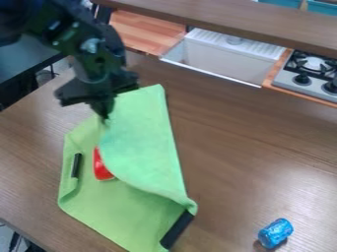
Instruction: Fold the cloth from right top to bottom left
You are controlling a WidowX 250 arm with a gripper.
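A black gripper pinches a raised edge of the green cloth on the tabletop, evidently to draw the flap toward bottom left (a red object shows beside it), the lower layer spread to receive the fold

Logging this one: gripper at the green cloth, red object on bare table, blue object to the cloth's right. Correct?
Not quite. The camera view shows the red object lying on the green cloth, partly under its folded-over part. The gripper and blue object are as you say.
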